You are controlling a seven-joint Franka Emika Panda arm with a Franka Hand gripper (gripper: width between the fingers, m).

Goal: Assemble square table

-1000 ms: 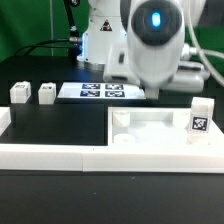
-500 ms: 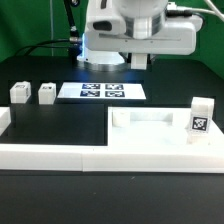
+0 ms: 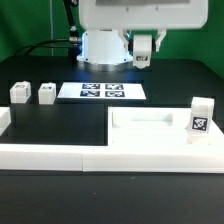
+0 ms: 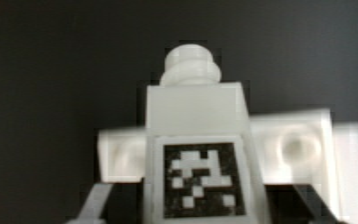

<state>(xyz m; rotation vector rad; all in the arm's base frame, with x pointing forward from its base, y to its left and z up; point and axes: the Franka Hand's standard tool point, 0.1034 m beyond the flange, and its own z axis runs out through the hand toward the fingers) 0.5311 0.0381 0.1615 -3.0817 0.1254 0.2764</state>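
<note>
claw [image 3: 143, 52]: gripping a tagged leg [image 4: 197, 112], hanging high above the surface [image 3: 170, 75]
risk: leg possibly slipping or tilting in the grip, then missing a tabletop [image 3: 150, 128] socket

No words readable; only patterned tags [image 4: 197, 172] on marker board [image 3: 68, 91] and leg [image 4: 197, 110].

1. The black counter [image 3: 60, 120] runs across the whole frame, left to right.
2. Upper centre: the marker board [image 3: 102, 91] lies flat on it.
3. Left of that board, two small white pieces stand side by side without touching: the outer leg [image 3: 19, 92] and the inner leg [image 3: 46, 93].
4. Lower right: the square tabletop [image 3: 160, 130] lies rim up. A tagged leg [image 3: 200, 115] stands upright at its right end. Whether it rests on the counter or the tabletop cannot be told.
5. Along the bottom: a long white rail [image 3: 50, 155] lies against the tabletop's front edge.
</note>
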